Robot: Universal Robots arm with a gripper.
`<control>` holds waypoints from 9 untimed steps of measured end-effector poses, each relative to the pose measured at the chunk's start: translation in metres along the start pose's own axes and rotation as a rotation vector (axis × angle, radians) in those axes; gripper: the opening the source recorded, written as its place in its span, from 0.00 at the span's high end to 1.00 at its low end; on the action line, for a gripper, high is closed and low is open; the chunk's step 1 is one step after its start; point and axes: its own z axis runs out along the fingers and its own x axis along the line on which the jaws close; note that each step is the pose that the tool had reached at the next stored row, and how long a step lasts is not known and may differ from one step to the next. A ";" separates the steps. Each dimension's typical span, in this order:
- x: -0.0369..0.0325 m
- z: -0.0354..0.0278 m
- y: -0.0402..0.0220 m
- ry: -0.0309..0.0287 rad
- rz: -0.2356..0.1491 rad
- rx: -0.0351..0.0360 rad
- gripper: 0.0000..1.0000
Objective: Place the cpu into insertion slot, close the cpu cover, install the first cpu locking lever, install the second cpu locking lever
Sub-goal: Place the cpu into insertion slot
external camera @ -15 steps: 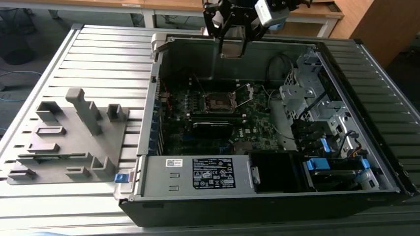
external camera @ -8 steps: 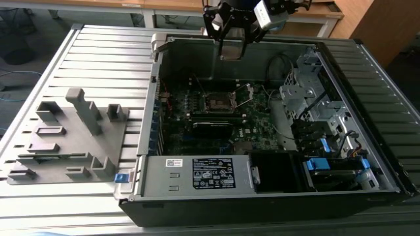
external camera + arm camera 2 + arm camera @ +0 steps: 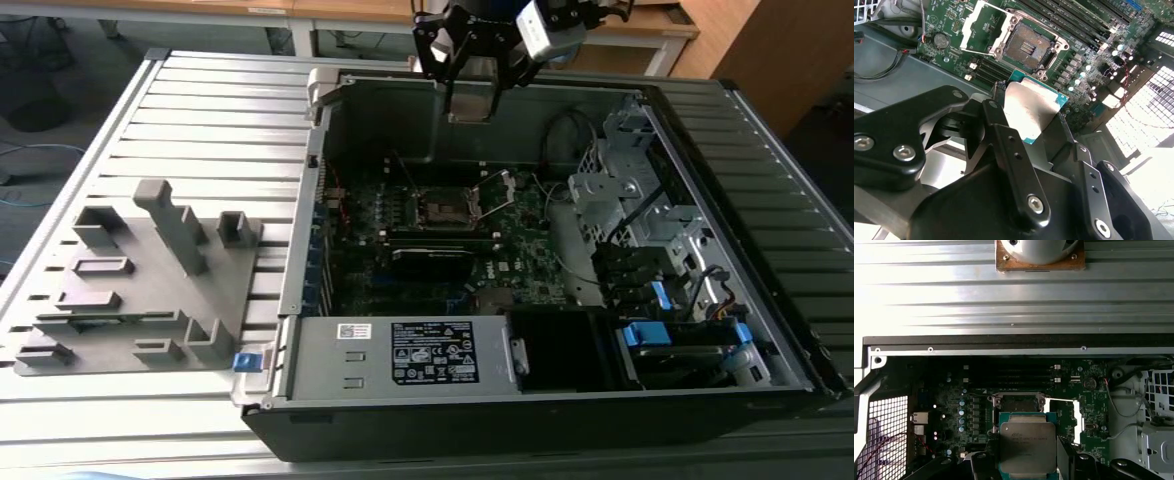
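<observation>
Second wrist view has the tool [image 3: 1029,103] clamped on the cpu [image 3: 1026,114] by its edges above the insertion slot [image 3: 1026,47]; it is probably light, stiff and fragile.

The matte black fingers [image 3: 1006,150] carry silver screws [image 3: 1035,202] at their joints.

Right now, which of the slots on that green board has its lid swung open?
The square insertion slot: its cpu cover is swung aside, baring the dark recess. The long black memory slots have no lid.
</observation>
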 end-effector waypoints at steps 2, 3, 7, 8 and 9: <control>0.0000 0.0001 0.0000 -0.0001 0.000 0.0000 0.46; 0.0000 0.0000 0.0000 0.0000 0.000 0.0000 0.46; 0.0000 0.0020 -0.0002 -0.0002 0.000 -0.0002 0.46; 0.0000 0.0030 -0.0003 -0.0002 0.000 -0.0001 0.46; -0.0001 0.0041 -0.0004 -0.0003 0.000 -0.0001 0.46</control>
